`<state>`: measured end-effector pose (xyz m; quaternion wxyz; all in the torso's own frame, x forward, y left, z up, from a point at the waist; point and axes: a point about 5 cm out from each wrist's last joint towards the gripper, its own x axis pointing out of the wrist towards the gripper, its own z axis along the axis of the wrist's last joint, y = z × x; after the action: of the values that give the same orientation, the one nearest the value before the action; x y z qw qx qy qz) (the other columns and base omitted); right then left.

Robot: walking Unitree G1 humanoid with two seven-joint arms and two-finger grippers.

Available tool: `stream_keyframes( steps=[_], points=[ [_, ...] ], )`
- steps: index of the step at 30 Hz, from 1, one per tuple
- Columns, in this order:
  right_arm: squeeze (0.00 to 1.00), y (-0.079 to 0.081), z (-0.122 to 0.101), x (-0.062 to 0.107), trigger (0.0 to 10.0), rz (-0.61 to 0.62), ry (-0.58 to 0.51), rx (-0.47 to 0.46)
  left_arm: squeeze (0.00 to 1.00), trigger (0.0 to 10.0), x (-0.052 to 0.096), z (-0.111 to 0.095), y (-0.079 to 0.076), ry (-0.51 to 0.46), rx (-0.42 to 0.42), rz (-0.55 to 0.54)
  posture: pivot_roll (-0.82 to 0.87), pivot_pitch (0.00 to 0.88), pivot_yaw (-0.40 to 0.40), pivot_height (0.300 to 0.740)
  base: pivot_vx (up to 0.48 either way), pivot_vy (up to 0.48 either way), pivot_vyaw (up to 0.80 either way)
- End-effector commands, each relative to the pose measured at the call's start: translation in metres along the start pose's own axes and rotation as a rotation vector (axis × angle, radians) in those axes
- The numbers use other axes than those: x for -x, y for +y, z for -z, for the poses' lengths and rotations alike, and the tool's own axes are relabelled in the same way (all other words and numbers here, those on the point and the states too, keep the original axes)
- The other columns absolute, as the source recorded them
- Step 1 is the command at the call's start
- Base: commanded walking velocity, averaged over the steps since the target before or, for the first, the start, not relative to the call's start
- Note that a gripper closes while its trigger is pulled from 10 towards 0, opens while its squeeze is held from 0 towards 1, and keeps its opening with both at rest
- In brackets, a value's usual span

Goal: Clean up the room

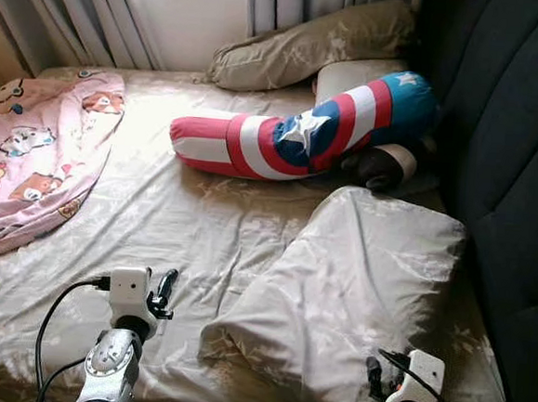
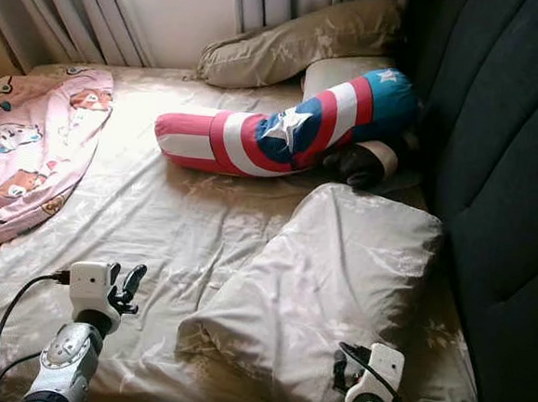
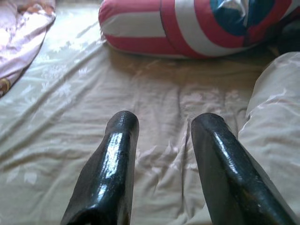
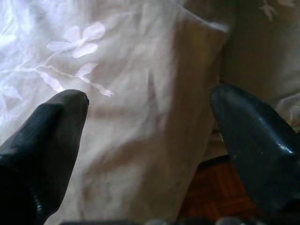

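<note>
So the big beige floral-print pillow (image 1: pixel 359 301) was sprawled across the lower right of the head view, long axis running from lower left up to upper right. The right gripper (image 4: pixel 150 140) was parked right over its near edge, jaws spread wide, nothing held. The left gripper (image 3: pixel 161 164) was seen partly open and empty over the bedsheet (image 1: pixel 183 222), just beside the pillow's left corner. Right arm was judged nearer, tbh.
</note>
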<state>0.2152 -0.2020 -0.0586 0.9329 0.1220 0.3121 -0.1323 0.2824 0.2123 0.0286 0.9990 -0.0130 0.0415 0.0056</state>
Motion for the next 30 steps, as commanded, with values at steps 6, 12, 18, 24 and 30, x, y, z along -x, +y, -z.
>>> stream_keyframes(
  steps=[6, 12, 18, 24, 30],
  points=[
    [0.00, 0.002, 0.003, 0.000, 10.0, 0.005, 0.023, -0.059, 0.00, 10.0, 0.002, -0.006, 0.004, -0.020, -0.035, 0.019, 0.12, 0.165, 0.079, 0.740, 0.000, 0.000, 0.00],
    [0.00, 0.003, 0.008, 0.002, 10.0, 0.031, 0.030, -0.082, 0.00, 10.0, 0.009, -0.016, 0.011, -0.064, -0.054, 0.039, 0.17, 0.215, 0.111, 0.740, 0.000, 0.000, 0.00],
    [0.00, 0.007, 0.009, 0.002, 10.0, 0.027, 0.025, -0.084, 0.00, 10.0, 0.010, -0.031, 0.010, -0.104, -0.063, 0.061, 0.19, 0.258, 0.140, 0.740, 0.000, 0.000, 0.00],
    [0.00, 0.010, 0.003, 0.000, 10.0, 0.017, 0.007, -0.090, 0.00, 10.0, 0.010, -0.047, -0.004, -0.139, -0.065, 0.115, 0.20, 0.286, 0.163, 0.740, 0.000, 0.000, 0.00],
    [0.00, 0.017, 0.003, -0.001, 10.0, -0.042, 0.023, -0.071, 0.00, 10.0, 0.014, -0.061, -0.005, -0.164, -0.064, 0.125, 0.21, 0.317, 0.170, 0.740, 0.000, 0.000, 0.00]
  ],
)
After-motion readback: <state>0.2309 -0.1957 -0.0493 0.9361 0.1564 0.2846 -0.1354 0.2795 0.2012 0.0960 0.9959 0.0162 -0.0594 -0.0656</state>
